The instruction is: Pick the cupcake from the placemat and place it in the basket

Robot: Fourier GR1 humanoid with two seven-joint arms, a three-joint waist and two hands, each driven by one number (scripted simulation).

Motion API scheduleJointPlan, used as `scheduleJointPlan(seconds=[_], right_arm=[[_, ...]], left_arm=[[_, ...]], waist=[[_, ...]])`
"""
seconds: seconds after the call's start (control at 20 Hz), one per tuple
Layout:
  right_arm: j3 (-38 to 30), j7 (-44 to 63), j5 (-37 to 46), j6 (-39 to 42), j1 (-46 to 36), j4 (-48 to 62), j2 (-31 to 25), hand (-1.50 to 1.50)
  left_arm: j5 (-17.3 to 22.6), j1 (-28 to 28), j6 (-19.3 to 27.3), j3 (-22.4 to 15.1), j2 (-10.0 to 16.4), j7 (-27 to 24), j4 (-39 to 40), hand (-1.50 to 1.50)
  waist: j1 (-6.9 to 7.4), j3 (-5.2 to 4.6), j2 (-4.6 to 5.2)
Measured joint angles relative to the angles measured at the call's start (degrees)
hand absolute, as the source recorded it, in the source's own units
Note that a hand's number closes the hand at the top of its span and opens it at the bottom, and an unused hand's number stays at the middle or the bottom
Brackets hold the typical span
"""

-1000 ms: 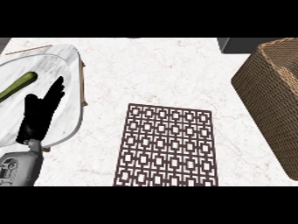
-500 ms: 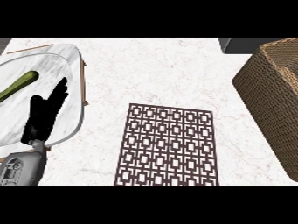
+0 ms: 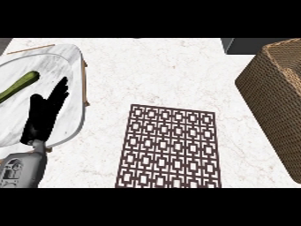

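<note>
A dark brown lattice placemat (image 3: 169, 146) lies flat on the marble counter, low in the middle of the head view. No cupcake shows on it or anywhere else. The woven wicker basket (image 3: 284, 104) stands at the right edge, partly cut off; what shows of its inside is only the far wall. My left hand (image 3: 45, 114) rests open at the lower left, fingers straight and pointing up, over the rim of a white plate. My right hand is out of view.
A large white marble plate (image 3: 16, 119) on a wooden board fills the left side, with a green cucumber-like vegetable (image 3: 10, 90) lying on it. A dark block (image 3: 244, 45) sits at the counter's far right corner.
My left hand and forearm have drifted slightly to the right and up across the frames. Nothing else has moved.
</note>
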Motion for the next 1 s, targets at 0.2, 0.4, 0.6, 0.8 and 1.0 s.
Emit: scheduleJointPlan(seconds=[0.2,0.4,0.6,0.8,1.0], right_arm=[[-0.7,-1.4,-0.5,-2.1,0.6,6.3,2.3,-1.50],[-3.3,-3.5,-2.7,-4.0,2.4,10.5,4.2,-1.50],[-5.0,-5.9,-4.4,-6.7,1.4,13.7,5.0,-1.50],[-7.5,-7.4,-6.2,-11.2,0.1,15.7,6.6,-1.50],[-11.6,-7.9,-8.1,-15.8,-0.3,15.6,6.5,-1.50]], left_arm=[[0.1,-1.0,-0.5,0.3,0.3,-0.2,1.0,0.00],[0.5,-2.0,-1.0,0.9,0.9,0.7,1.1,0.00],[-0.2,-1.2,-0.4,0.7,0.2,-0.6,1.7,0.00],[-0.2,-0.2,-0.8,0.3,0.3,0.2,-0.3,0.00],[-0.5,0.0,-0.7,0.3,0.1,0.1,-0.1,0.00]], waist=[[0.15,0.02,0.09],[0.03,0.02,0.05],[0.08,0.03,0.04],[0.25,0.04,0.00],[-0.03,0.03,-0.03]])
